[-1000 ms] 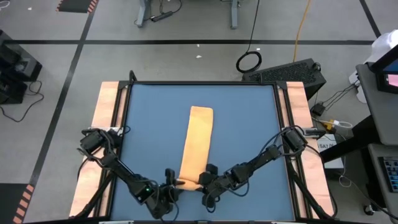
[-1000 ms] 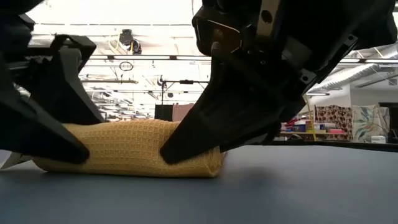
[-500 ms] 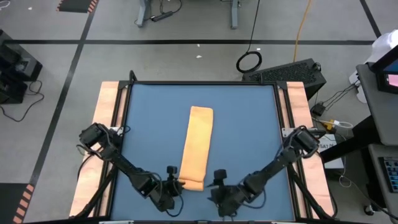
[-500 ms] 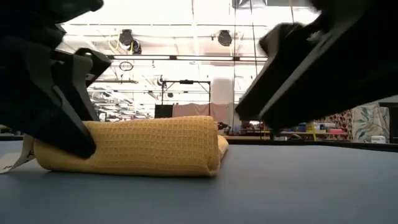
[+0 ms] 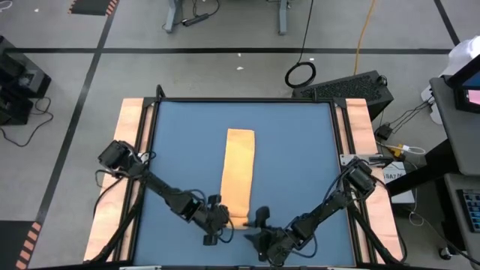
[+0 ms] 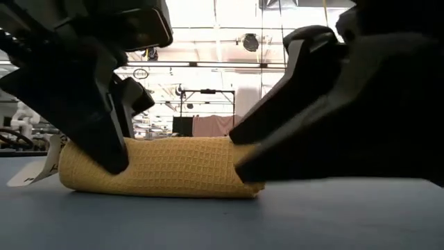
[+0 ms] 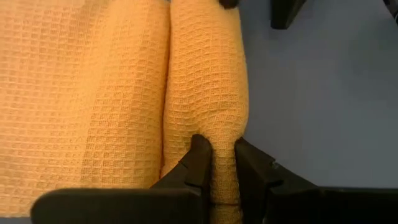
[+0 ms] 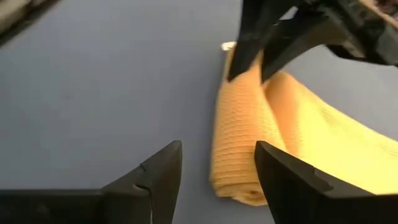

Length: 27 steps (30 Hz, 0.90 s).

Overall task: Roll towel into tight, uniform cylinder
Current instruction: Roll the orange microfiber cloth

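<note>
Towel cloth lies as a long orange-yellow strip down the middle of the blue table, its long axis running from the far side toward the robot. The near end is already curled into a short roll, and that roll's own axis lies crosswise, from the left arm's side to the right arm's side. The flat, unrolled length stretches away from both grippers toward the far edge, so any further rolling has to travel that way.

The left gripper is at the roll's left end, its two fingers pinched tight on a ridge of the rolled cloth; the left wrist view shows the fabric squeezed between them, with the flat part just beside it. A small white tag sticks out at that same end.

The right gripper stands just off the roll's right end, near it but apart from the cloth, fingers spread and holding nothing; the roll's open end faces it across bare table.

So the left arm is the one in contact, while the right is the nearer free hand to the loose end. My judgement: the right gripper must close in on its end so both ends turn together, or the cylinder will skew into a cone.
</note>
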### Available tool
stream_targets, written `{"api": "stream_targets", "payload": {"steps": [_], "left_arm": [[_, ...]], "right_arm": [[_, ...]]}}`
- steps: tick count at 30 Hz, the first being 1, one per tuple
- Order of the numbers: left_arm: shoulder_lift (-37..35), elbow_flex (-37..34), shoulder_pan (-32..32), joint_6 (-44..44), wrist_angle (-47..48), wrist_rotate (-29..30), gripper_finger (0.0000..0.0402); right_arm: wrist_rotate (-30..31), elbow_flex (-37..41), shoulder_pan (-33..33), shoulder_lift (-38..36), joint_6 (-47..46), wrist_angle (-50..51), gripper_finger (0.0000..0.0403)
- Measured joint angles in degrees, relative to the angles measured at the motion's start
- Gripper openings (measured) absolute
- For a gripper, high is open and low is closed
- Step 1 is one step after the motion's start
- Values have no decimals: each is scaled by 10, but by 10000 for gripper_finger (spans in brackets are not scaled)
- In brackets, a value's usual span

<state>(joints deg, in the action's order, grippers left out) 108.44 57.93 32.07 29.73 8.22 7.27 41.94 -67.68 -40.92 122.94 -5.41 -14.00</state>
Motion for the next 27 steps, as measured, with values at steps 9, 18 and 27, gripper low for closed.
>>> {"api": "stream_targets", "payload": {"steps": [9,18,27], "left_arm": [[0,0,-12,16,2,-23,52],[0,0,-12,44,13,-23,52],[0,-1,-10,62,13,-9,52]], "right_arm": [[7,-1,20,0,-11,25,203],[12,-1,26,0,-20,19,210],[-76,-3,56,-3,-135,63,156]]}}
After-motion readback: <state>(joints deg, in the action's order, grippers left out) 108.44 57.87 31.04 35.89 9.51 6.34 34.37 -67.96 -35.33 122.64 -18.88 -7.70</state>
